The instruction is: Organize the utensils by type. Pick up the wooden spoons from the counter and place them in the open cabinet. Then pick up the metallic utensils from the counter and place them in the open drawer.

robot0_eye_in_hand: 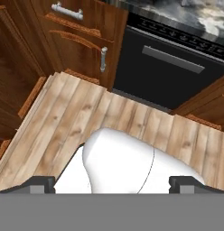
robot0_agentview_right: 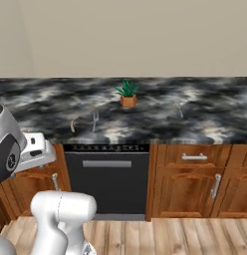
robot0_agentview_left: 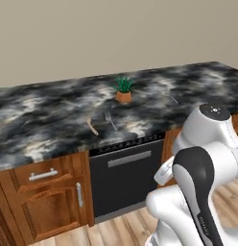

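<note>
Fork (robot0_agentview_left: 110, 120) lies on counter (robot0_agentview_left: 44, 120), gripper (robot0_eye_in_hand: 113, 182) well in front of it.

The counter (robot0_agentview_left: 53, 115) of black stone with white and grey swirls runs the full width of the scene. A small potted plant (robot0_agentview_left: 124, 90) stands toward its far side. Nearer the front edge lie a small wooden spoon (robot0_agentview_left: 92, 127) and, just right of it, a grey fork (robot0_agentview_left: 110, 120). Another thin metal utensil (robot0_agentview_left: 172, 98) lies well to the right.
</note>
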Controlling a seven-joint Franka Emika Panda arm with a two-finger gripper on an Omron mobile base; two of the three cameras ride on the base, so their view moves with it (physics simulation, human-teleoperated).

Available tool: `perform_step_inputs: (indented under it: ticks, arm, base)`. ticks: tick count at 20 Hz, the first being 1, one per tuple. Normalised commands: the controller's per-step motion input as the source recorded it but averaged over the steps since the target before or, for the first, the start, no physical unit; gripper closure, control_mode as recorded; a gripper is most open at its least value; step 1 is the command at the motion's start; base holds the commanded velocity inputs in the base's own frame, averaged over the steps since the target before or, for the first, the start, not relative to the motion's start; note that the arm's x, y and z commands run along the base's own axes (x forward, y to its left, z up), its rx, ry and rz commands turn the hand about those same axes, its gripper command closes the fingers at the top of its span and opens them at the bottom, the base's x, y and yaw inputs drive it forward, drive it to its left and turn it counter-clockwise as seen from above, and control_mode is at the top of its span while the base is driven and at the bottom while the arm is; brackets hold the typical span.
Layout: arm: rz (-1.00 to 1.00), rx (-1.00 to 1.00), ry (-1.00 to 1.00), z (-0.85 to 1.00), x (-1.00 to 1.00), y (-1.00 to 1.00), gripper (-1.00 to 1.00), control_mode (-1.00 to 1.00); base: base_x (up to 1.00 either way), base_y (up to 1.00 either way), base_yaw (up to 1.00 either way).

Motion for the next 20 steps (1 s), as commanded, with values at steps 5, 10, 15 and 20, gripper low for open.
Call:
perform_step_inputs:
  ticks: [5, 10, 15, 20]
  arm:
    - [0.00, 0.00, 0.00, 0.00, 0.00, 0.00, -1.00, 1.00]
    - [0.00, 0.00, 0.00, 0.00, 0.00, 0.00, -1.00, 1.00]
    - [0.00, 0.00, 0.00, 0.00, 0.00, 0.00, -1.00, 1.00]
    - [0.00, 0.00, 0.00, 0.00, 0.00, 0.00, -1.00, 1.00]
  base:
    - [0.40, 0.44, 0.16]
    - [0.55, 0.17, 0.07]
    - [0.53, 0.17, 0.00]
    - [0.64, 0.27, 0.00]
